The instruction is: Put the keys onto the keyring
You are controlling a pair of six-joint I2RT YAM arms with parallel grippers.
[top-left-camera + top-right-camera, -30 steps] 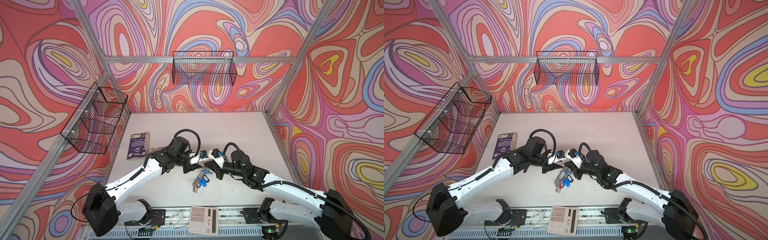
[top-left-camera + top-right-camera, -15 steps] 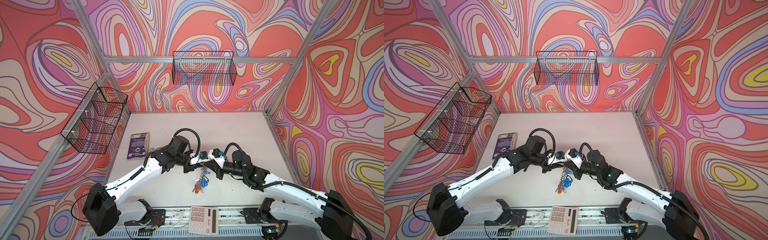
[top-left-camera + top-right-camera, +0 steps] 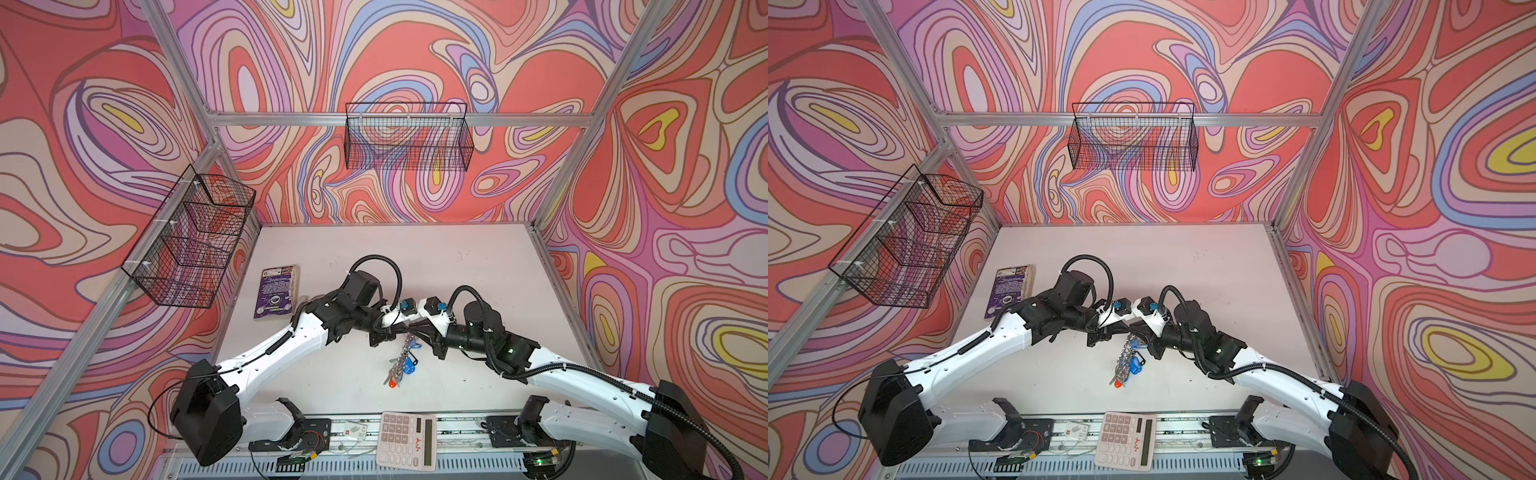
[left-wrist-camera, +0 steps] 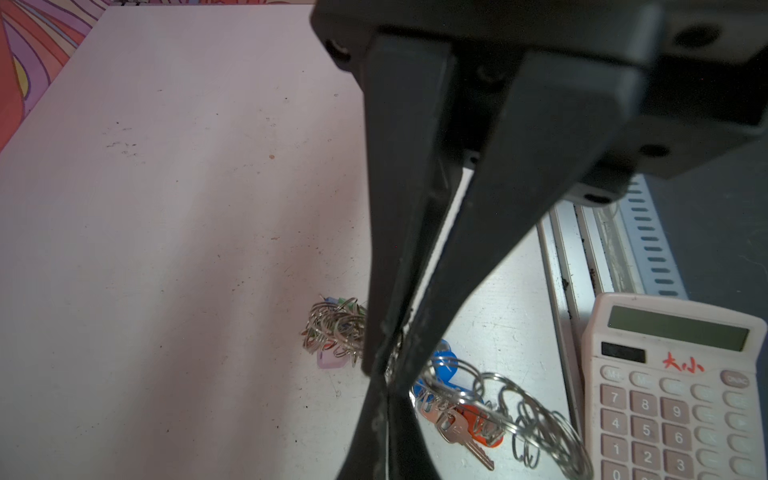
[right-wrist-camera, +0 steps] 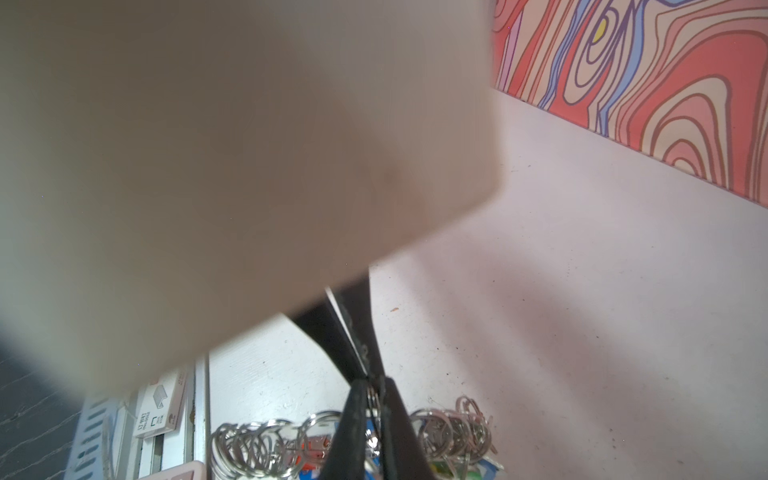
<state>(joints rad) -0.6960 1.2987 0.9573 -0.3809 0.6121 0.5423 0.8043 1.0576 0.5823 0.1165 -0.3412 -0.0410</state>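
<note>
The keyring (image 4: 540, 419) is a big metal ring crowded with small split rings. It hangs as a bunch (image 3: 401, 357) (image 3: 1124, 359) between the two arms at mid-table. The keys on it include a silver one (image 4: 465, 442) with a red tag (image 3: 391, 384) and others with blue tags (image 3: 410, 365) (image 3: 1133, 365). My left gripper (image 4: 386, 368) (image 3: 399, 331) is shut on a split ring at the bunch's top. My right gripper (image 5: 365, 376) (image 3: 417, 332) meets it tip to tip at that ring. Only a thin slit shows between the right fingers, so its hold is unclear.
A pink calculator (image 3: 406, 440) (image 4: 673, 386) lies on the front rail beside a small white box (image 5: 160, 407). A purple book (image 3: 276, 291) lies at the table's left. Wire baskets hang on the left wall (image 3: 191, 237) and back wall (image 3: 409, 137). A blurred white part fills most of the right wrist view.
My left gripper has closed on the ring at the top of the bunch. The bunch now hangs longer and straighter. Both arms have stayed close together.
</note>
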